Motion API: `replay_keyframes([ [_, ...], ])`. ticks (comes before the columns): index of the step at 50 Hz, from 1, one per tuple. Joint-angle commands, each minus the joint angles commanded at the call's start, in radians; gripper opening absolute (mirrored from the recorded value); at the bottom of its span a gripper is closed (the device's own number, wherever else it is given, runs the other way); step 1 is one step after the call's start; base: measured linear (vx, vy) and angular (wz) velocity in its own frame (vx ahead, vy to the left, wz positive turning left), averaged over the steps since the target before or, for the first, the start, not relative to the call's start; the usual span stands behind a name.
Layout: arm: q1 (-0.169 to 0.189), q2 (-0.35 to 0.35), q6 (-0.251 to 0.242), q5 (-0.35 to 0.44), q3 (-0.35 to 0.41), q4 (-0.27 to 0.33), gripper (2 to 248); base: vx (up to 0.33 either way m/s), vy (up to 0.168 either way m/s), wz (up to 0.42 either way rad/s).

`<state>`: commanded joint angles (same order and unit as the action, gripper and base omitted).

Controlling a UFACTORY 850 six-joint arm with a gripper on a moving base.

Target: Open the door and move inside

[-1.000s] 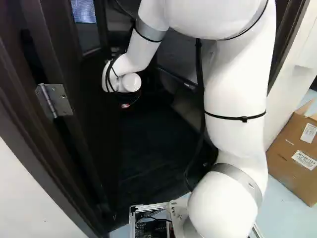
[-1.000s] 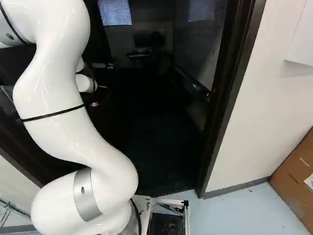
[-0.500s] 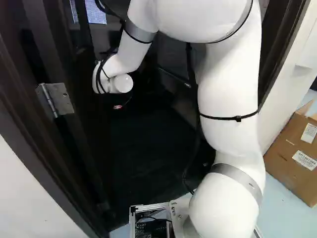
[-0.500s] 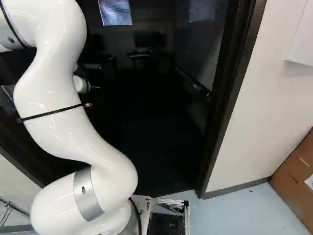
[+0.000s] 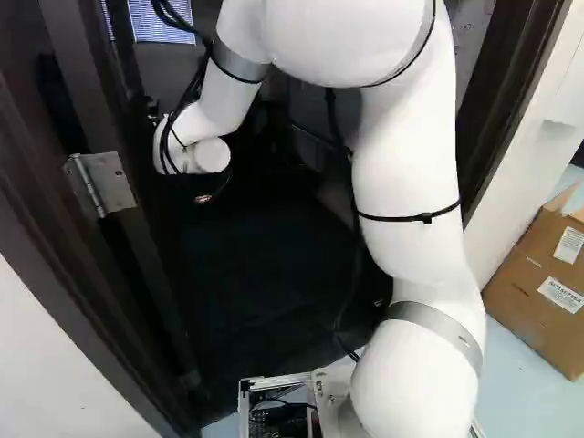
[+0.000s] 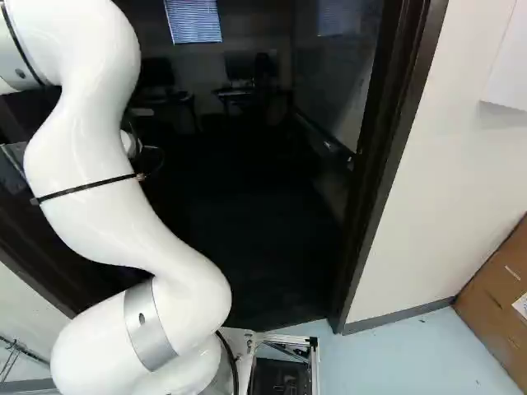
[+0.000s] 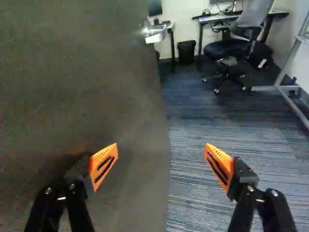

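Observation:
The gripper (image 5: 203,197) shows only as a small reddish bit below the white wrist in the left base view. In the wrist view the gripper (image 7: 161,163) is open, its orange pads wide apart with nothing gripped. One finger lies over the dark door (image 7: 82,106), the other over carpet past the door's free edge; contact cannot be told. The silver handle (image 7: 153,33) is on the door ahead of the gripper. At the left of the left base view, the door stands swung inward from its hinge (image 5: 102,184).
The dark frame's right post (image 6: 383,173) stands beside a white wall (image 6: 453,173). A cardboard box (image 5: 538,283) sits on the floor at the right. Inside the room are a desk (image 7: 227,18), an office chair (image 7: 231,48), a bin (image 7: 186,51) and a metal-framed stand (image 7: 289,92).
The arm has shifted leftward in both base views, with the wrist farther left. The door has swung farther open, showing more of the room. The base has not moved.

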<state>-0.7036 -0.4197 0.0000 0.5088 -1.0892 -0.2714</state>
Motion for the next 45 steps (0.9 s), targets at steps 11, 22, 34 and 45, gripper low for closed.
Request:
replay_keyframes([
  [11, -0.024, -0.025, 0.000, 0.000, -0.032, 0.000, 247, 0.000, 0.000, 0.000],
  [22, -0.048, -0.052, 0.000, 0.000, -0.065, 0.000, 247, 0.000, 0.000, 0.000],
  [34, -0.066, -0.073, 0.000, 0.000, -0.093, 0.000, 247, 0.000, 0.000, 0.000],
  [45, -0.061, -0.062, 0.000, 0.000, -0.079, 0.000, 247, 0.000, 0.000, 0.000],
])
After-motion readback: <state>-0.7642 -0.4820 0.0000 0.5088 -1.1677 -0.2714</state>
